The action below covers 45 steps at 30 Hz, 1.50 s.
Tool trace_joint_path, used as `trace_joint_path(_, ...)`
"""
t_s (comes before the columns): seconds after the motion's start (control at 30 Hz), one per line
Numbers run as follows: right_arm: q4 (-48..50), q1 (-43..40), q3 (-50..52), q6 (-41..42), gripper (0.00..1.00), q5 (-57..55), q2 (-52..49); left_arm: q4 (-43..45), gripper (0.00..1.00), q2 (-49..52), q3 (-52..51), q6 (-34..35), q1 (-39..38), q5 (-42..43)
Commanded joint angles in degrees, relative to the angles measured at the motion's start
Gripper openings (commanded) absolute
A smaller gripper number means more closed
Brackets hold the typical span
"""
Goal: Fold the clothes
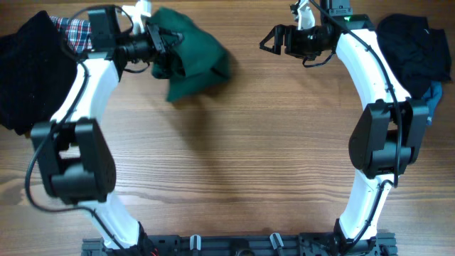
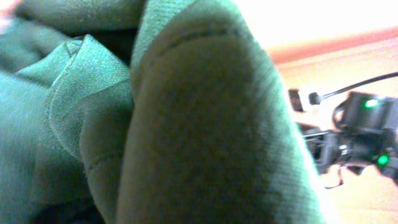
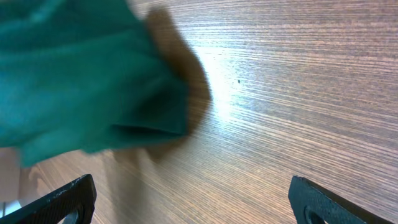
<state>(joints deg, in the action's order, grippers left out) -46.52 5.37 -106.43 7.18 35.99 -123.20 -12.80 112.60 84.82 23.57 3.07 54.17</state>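
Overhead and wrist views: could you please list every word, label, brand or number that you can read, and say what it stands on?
None: no view shows any readable text.
The green garment, the plaid cloth, the black garment and the wooden table bear no legible marks.

Left pincer (image 1: 162,44) clamped, right pincer (image 1: 269,40) agape
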Motion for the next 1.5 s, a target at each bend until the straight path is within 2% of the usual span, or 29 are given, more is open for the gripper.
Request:
trace_joint_path(0.0,-1.0,0.2,-0.8,-1.2,0.99,-1.3,1.5,0.4,0.04,-6.9,0.4,2.6,0.0,-4.0)
trace_joint_path(0.27,-2.2,0.3,0.4,-3.0,0.99,-1.9,1.4,0.7,0.04,-10.1,0.4,4.4,0.0,-7.6)
trace_joint_path(0.43,-2.2,0.3,0.4,-3.4,1.00,-1.9,1.4,5.1,0.04,-11.8,0.4,8.7,0.2,-8.3)
trace_joint_path(0.6,-2.4,0.3,0.4,-3.3,1.00,-1.9,1.1,5.5,0.04,-17.6,3.3,13.2,2.0,-13.5)
trace_joint_path(0.77,-3.8,0.3,0.4,-3.4,0.99,-1.9,0.8,5.6,0.04,-23.7,3.6,16.0,4.6,-19.7)
trace_joint_path(1.0,-4.5,0.3,0.4,-3.4,1.00,-1.8,0.8,3.3,0.04,-29.1,3.6,15.7,11.6,-20.6)
trace_joint_path(1.33,-5.7,1.2,0.4,-4.0,0.99,-1.8,0.8,-7.1,0.04,-29.2,3.6,3.0,26.9,-21.5)
trace_joint_path(1.47,-5.6,2.2,0.4,-4.0,0.99,-1.8,0.8,-9.5,0.04,-29.2,3.5,-0.9,29.7,-21.5)
